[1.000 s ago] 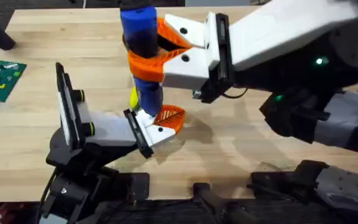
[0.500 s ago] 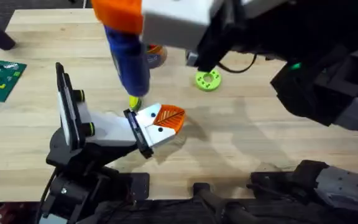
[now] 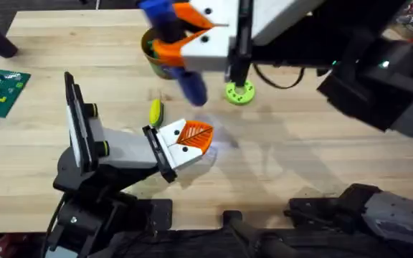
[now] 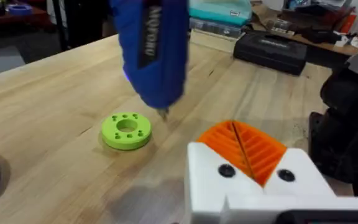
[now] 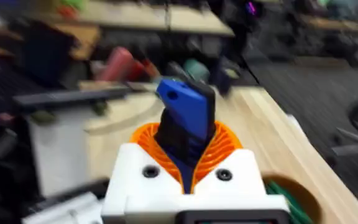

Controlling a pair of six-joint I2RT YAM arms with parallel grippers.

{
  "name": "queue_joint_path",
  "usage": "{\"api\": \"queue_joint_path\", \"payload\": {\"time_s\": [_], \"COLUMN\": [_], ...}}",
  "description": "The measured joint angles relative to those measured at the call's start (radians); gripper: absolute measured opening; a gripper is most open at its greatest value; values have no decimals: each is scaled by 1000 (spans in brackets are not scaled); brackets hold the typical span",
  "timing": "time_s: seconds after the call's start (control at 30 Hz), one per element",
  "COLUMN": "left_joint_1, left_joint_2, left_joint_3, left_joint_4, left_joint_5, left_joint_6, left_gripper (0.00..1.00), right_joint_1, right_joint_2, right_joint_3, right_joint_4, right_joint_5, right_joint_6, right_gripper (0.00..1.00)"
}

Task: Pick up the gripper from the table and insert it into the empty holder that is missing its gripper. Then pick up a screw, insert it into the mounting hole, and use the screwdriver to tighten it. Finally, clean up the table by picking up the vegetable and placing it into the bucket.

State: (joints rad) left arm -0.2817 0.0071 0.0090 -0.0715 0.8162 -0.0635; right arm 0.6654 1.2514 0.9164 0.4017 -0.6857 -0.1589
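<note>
The right end effector (image 3: 181,44), pinching the screwdriver (image 3: 178,50) above the bench (image 3: 300,143), could clip the bucket (image 3: 150,54) just beside it.

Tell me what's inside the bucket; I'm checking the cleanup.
Cannot tell: the right gripper and screwdriver cover most of the bucket. The yellow vegetable lies on the table, outside it.
</note>
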Motion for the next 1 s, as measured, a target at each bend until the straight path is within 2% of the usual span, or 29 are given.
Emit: {"api": "queue_joint_path", "payload": {"time_s": [0.33,0.47,0.67,1.0], "left_joint_1": [0,0,0,0], "left_joint_2": [0,0,0,0], "left_joint_3": [0,0,0,0], "left_joint_4": [0,0,0,0], "left_joint_5": [0,0,0,0], "left_joint_6": [0,0,0,0], "left_gripper": [9,9,9,9], "right_joint_1": [-178,-233,-281,-290], "right_joint_2": [0,1,40,276], "right_joint_3": [65,66,70,70], "right_joint_4": [-296,-386,-482,-480], "right_joint_5": [13,58,205,503], "right_joint_6": [-357,-511,-785,-1215], "right_gripper": [50,50,50,50]}}
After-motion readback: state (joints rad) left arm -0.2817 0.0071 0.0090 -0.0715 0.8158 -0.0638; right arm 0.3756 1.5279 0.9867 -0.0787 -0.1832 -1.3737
